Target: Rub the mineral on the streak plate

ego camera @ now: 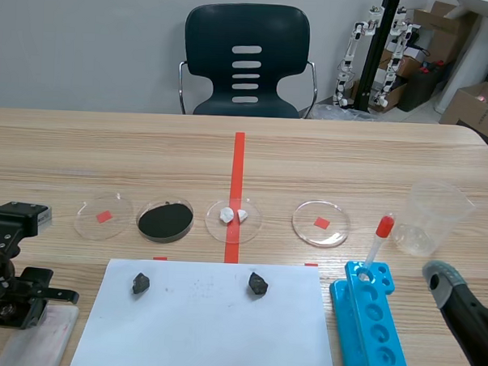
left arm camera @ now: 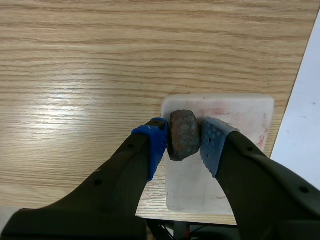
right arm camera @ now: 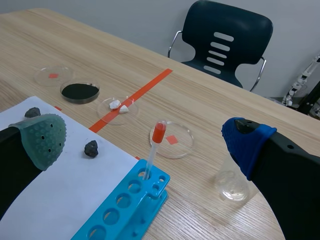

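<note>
The mineral (left arm camera: pixel 183 135), a rough grey-brown lump, is pinched between the two blue pads (left arm camera: pixel 156 142) of the left hand (left arm camera: pixel 183 139), which is closed on it. In the left wrist view it sits over the streak plate (left arm camera: pixel 245 112), close to the plate's far edge; whether it touches the surface I cannot tell. The plate is a white rounded slab with faint reddish smears, lying flat on the wooden tabletop (left arm camera: pixel 75 60) just beside the edge of a white paper sheet (left arm camera: pixel 307 100).

In the scene view the left hand (ego camera: pixel 12 302) is low at the near left corner, over the streak plate (ego camera: pixel 39 336), and the paper sheet (ego camera: pixel 205 331) lies in the middle near the robot. Two dark stones rest on the sheet, one toward its far left (ego camera: pixel 141 283) and one near its far middle (ego camera: pixel 258 283).

Beyond the sheet stands a row of four clear dishes: one (ego camera: pixel 103 216) with a red mark, one (ego camera: pixel 165 220) filled with black powder, one (ego camera: pixel 233 216) holding white pieces on the red tape line, and one (ego camera: pixel 321 223) with a red mark. To the right, a blue rack (ego camera: pixel 371 326) carries a dropper (ego camera: pixel 377 241) with a red bulb, and a clear plastic cup (ego camera: pixel 431 217) stands just beyond it.

The right hand (right arm camera: pixel 145 142) is spread wide and holds nothing, one grey-green pad (right arm camera: pixel 42 137) and one blue pad (right arm camera: pixel 247 142) far apart, with the rack and dropper ahead of it. A dark chair (ego camera: pixel 246 61) stands behind the tabletop.
</note>
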Controlling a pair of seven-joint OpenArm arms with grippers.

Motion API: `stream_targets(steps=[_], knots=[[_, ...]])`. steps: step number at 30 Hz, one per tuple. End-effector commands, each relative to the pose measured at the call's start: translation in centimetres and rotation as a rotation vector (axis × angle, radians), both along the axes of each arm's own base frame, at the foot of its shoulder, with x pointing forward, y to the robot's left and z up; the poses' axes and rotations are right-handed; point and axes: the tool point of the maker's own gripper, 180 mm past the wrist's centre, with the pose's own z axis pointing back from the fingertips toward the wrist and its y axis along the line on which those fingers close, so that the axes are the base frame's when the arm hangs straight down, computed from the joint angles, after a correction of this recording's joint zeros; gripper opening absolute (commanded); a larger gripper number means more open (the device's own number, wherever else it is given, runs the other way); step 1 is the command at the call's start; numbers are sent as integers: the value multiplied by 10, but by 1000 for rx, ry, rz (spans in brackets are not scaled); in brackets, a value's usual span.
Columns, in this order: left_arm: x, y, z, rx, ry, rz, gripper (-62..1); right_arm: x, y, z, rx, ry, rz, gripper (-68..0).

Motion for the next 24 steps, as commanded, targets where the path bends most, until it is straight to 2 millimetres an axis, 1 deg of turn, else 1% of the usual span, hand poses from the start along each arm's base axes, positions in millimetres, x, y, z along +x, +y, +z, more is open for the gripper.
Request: stream_targets(steps=[1,3,8,11,24], knots=[[-12,26,-3,87,40,27,-464,3,2,9,12,-33,12,4],[-12,22,-4,60,41,32,-464,3,2,9,12,-33,12,4],[-12,-11,-7,-117,45,13,-464,3,2,9,12,-33,12,4],[-10,-21,-7,-171,31,-3,-464,3,2,9,12,-33,12,4],[1,-50,0,-325,-33,-74,-464,3,2,9,12,-33,12,4]])
